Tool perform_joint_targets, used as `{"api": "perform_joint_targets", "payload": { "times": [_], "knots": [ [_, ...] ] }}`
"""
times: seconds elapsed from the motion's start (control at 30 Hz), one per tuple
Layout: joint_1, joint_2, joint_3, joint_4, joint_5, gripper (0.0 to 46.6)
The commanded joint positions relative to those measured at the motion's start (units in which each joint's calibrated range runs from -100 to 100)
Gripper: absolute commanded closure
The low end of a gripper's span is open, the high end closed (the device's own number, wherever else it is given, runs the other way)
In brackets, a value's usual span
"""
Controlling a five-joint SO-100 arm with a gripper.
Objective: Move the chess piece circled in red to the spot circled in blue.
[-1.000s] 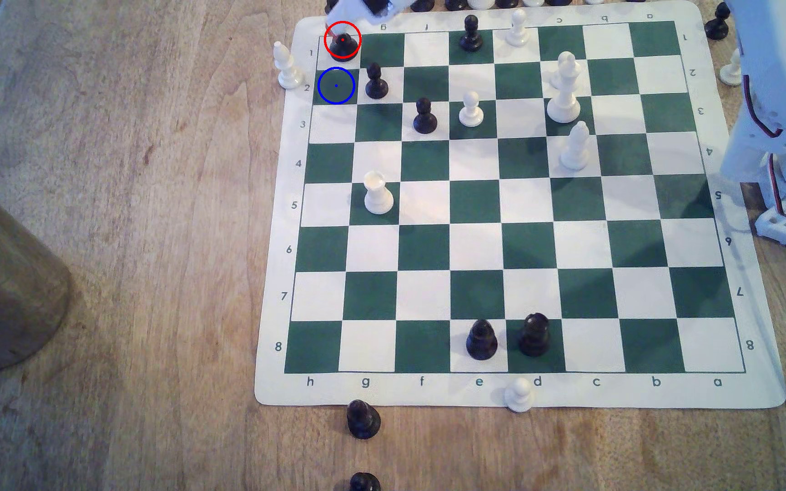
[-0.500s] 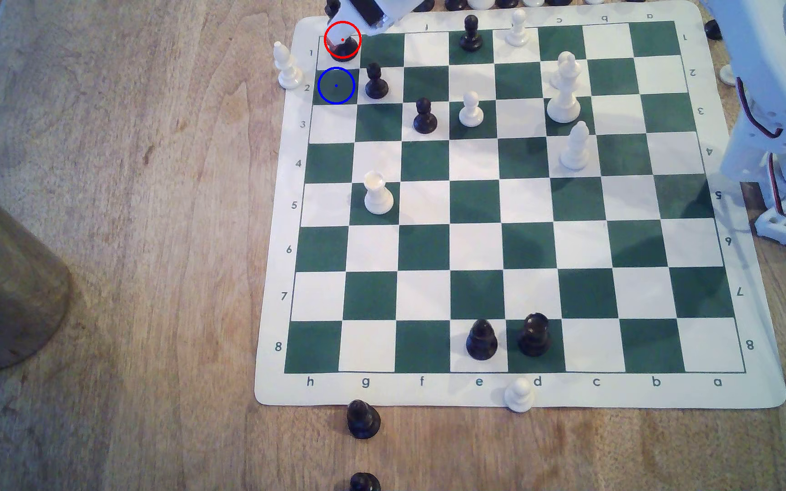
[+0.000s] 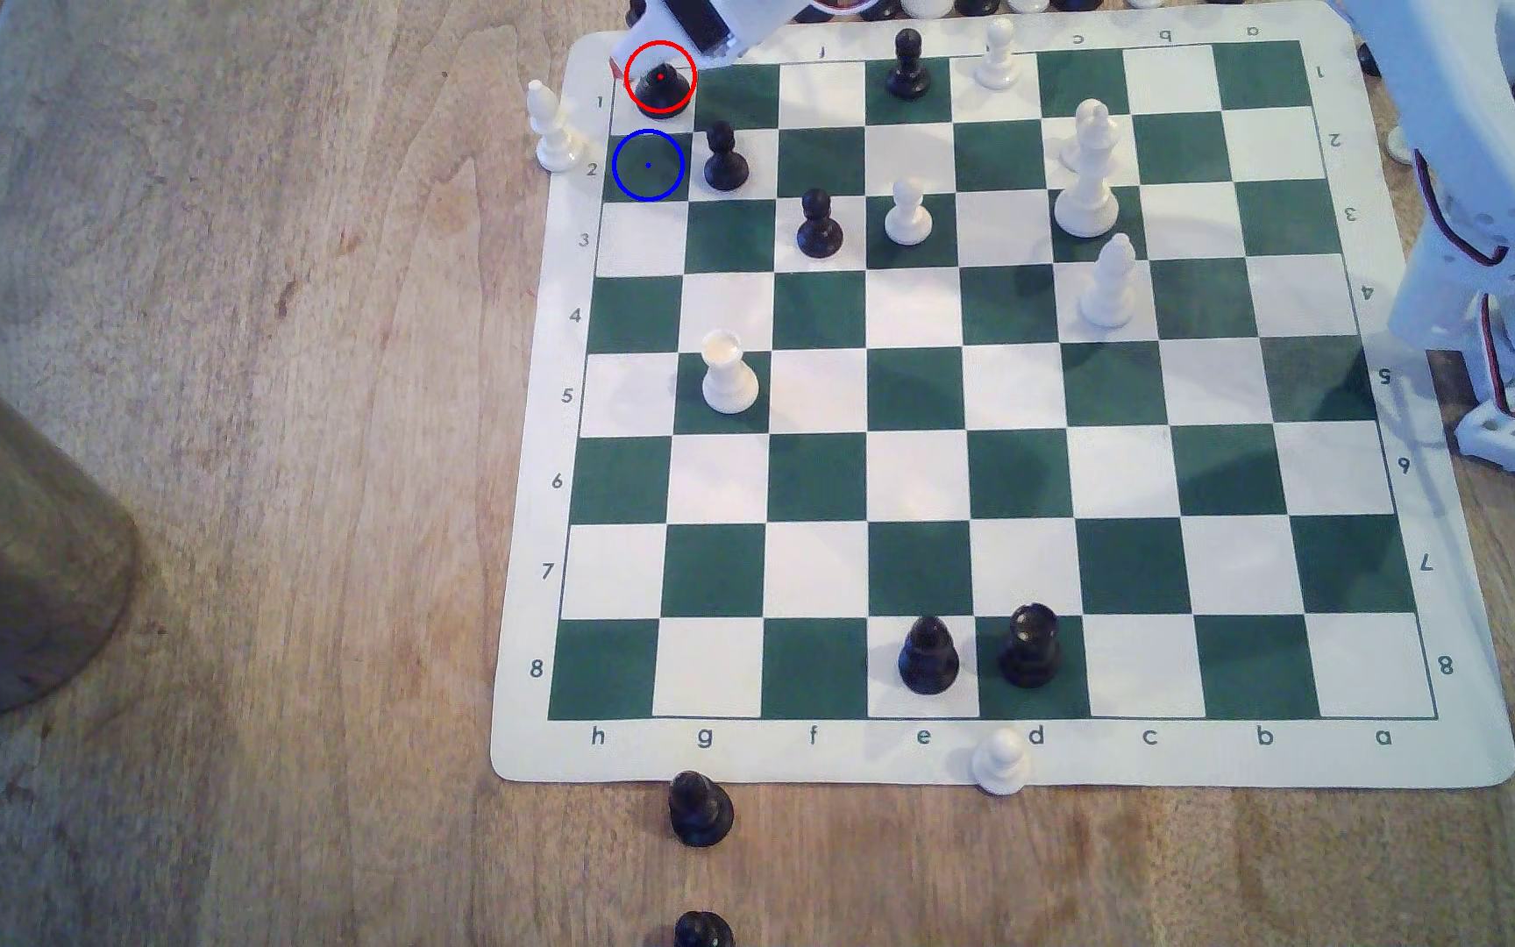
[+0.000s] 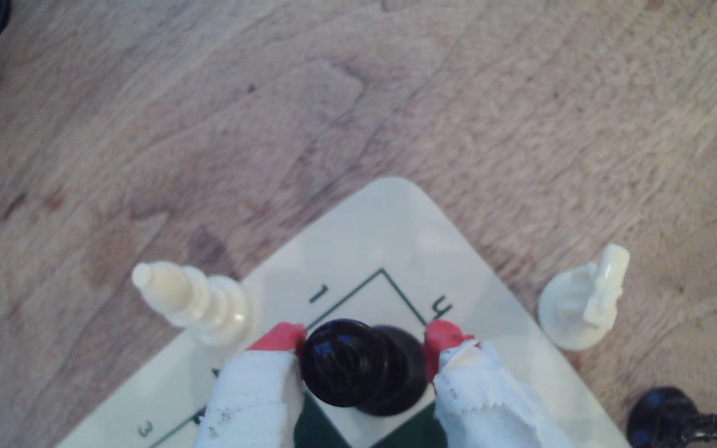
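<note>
Gripper (image 4: 363, 340) with red-tipped, cloth-wrapped fingers straddles glossy black chess piece (image 4: 359, 366) without clear contact, piece upright on red-circled corner square, long axis vertical, knob up.

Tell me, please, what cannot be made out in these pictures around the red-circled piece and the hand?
- Exterior view: the chess piece has its top covered by the hand, itself cut off by the top edge.
- Wrist view: whether the red fingertips touch the piece is unclear; they flank it, blurred.
- Wrist view: the spot is hidden behind the wrapped fingers.
- Exterior view: pieces along the top edge are cropped.
</note>
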Motion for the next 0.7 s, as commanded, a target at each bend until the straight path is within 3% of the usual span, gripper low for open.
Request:
{"api": "perform_joint_targets", "payload": {
  "times": [0.0, 0.43, 0.67],
  "knots": [
    [0.5, -2.5, -6.6, -1.5, -0.2, 35.4],
    [0.1, -3.1, -6.6, -1.1, -0.1, 41.4],
    [0.1, -1.9, -7.0, -1.3, -0.3, 32.1]
  ]
}}
